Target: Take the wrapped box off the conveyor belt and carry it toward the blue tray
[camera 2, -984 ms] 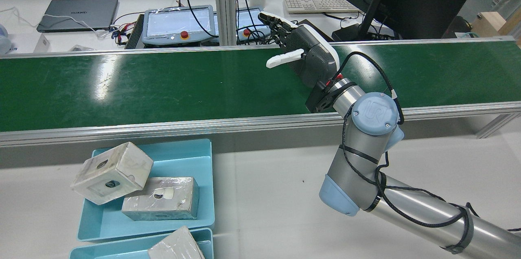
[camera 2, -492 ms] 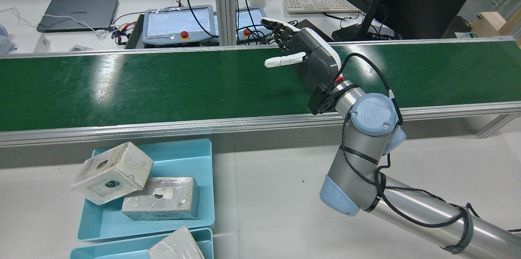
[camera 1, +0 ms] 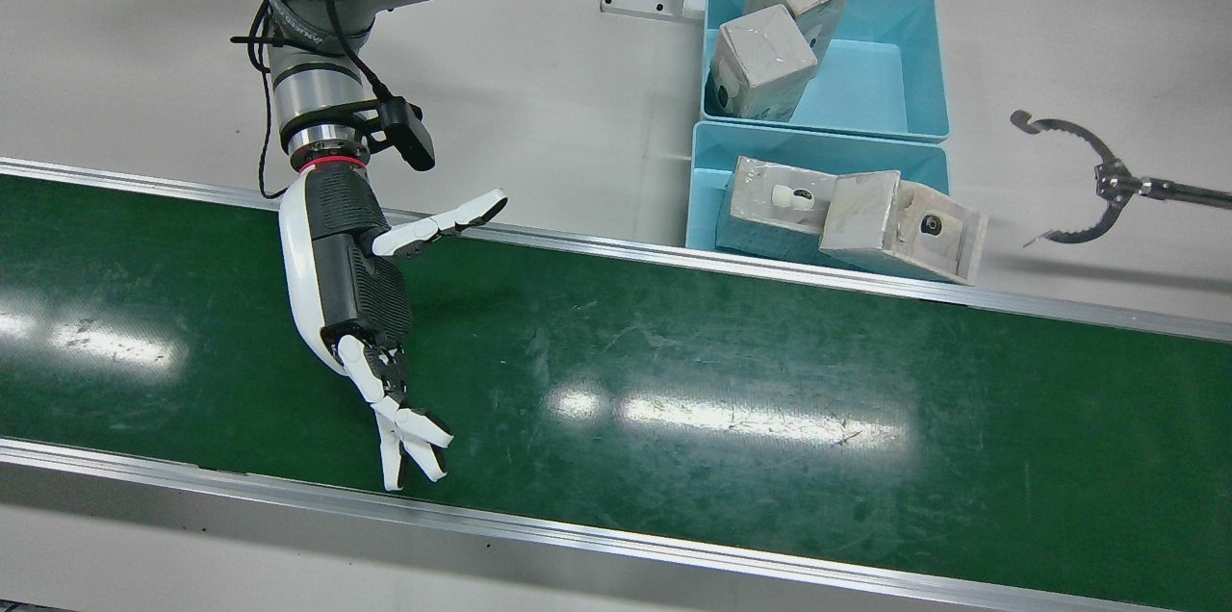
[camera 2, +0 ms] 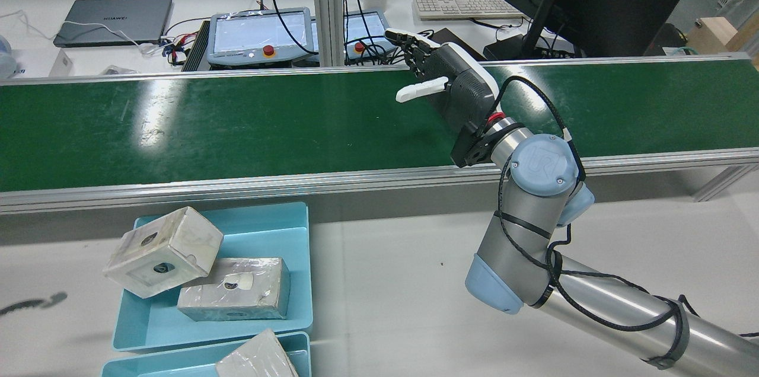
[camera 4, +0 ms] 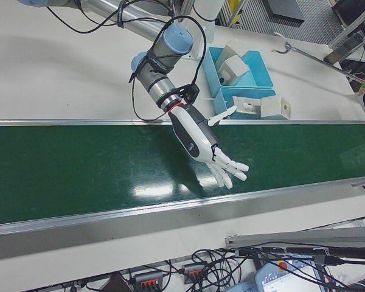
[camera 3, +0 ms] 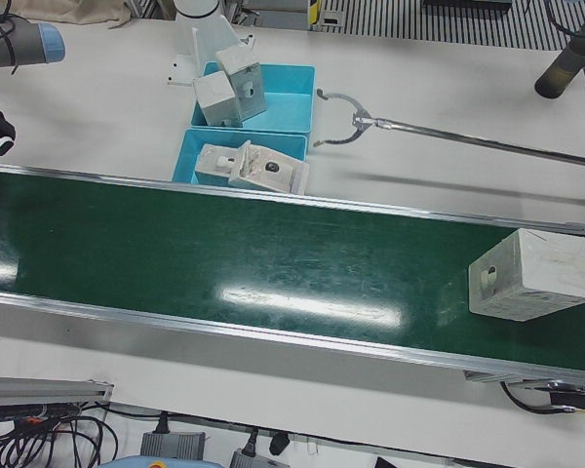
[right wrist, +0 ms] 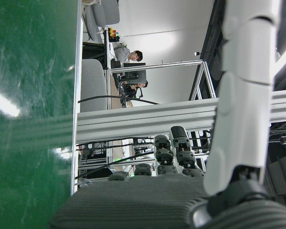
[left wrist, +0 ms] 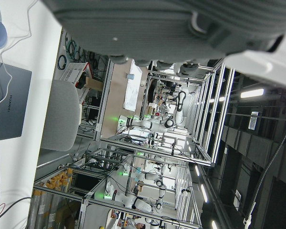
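Left-front view: wrapped box [camera 3: 531,276] on belt, apparently far from empty, splayed right robot hand [camera 1: 361,290].

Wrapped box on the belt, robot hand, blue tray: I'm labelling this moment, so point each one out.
wrapped box [camera 3: 532,276], left-front view, on its pale front face.
right robot hand [camera 1: 352,290], front view, on the dark grey palm.
blue tray [camera 2: 299,282], rear view, on its right wall.
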`<action>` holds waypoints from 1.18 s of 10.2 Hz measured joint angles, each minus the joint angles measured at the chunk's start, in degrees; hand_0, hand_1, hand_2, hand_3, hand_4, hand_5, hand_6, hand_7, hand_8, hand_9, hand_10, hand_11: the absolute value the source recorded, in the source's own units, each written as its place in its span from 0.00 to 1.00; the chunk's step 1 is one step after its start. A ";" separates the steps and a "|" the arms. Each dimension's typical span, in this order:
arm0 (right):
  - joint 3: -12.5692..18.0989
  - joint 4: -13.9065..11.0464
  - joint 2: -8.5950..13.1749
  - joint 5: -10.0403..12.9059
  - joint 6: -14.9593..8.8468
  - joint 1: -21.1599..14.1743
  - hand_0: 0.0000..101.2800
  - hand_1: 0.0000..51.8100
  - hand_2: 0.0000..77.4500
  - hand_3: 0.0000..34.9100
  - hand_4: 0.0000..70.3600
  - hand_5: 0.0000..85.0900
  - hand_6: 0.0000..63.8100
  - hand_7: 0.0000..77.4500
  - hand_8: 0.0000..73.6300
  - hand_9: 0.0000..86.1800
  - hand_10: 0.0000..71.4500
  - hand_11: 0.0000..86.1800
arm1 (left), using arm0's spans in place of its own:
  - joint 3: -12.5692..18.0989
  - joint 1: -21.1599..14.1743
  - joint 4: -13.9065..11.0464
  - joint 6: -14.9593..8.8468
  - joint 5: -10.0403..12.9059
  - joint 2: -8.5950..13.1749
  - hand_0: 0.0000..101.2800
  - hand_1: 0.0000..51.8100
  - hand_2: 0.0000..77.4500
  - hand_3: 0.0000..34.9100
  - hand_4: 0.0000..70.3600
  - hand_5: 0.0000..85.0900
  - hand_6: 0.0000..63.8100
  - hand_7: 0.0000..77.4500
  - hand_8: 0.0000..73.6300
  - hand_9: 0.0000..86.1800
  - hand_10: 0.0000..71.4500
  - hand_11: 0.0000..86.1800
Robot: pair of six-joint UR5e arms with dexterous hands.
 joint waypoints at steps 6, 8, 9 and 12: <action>-0.05 3.96 -0.06 -0.03 0.21 -0.02 0.47 0.22 0.02 0.00 0.09 0.16 0.04 0.03 0.01 0.02 0.00 0.01 | 0.00 0.00 0.00 0.00 0.00 0.00 0.00 0.00 0.01 0.00 0.00 0.01 0.01 0.01 0.01 0.01 0.00 0.01; -0.08 4.38 -0.17 -0.13 0.11 -0.02 0.47 0.22 0.02 0.00 0.12 0.19 0.04 0.03 0.01 0.02 0.00 0.01 | 0.00 0.00 0.00 0.00 0.00 0.00 0.00 0.00 0.01 0.00 0.00 0.01 0.01 0.01 0.01 0.01 0.01 0.01; -0.10 4.40 -0.19 -0.14 0.09 -0.02 0.47 0.25 0.02 0.00 0.14 0.19 0.06 0.05 0.01 0.02 0.00 0.01 | 0.00 0.00 0.00 0.00 0.00 0.00 0.00 0.00 0.01 0.00 0.00 0.01 0.01 0.01 0.01 0.01 0.01 0.01; -0.33 4.42 -0.32 -0.13 0.08 -0.02 0.47 0.23 0.03 0.00 0.14 0.19 0.06 0.05 0.01 0.02 0.00 0.01 | 0.00 0.00 0.00 0.00 0.00 0.00 0.00 0.00 0.01 0.00 0.00 0.01 0.01 0.01 0.01 0.01 0.01 0.01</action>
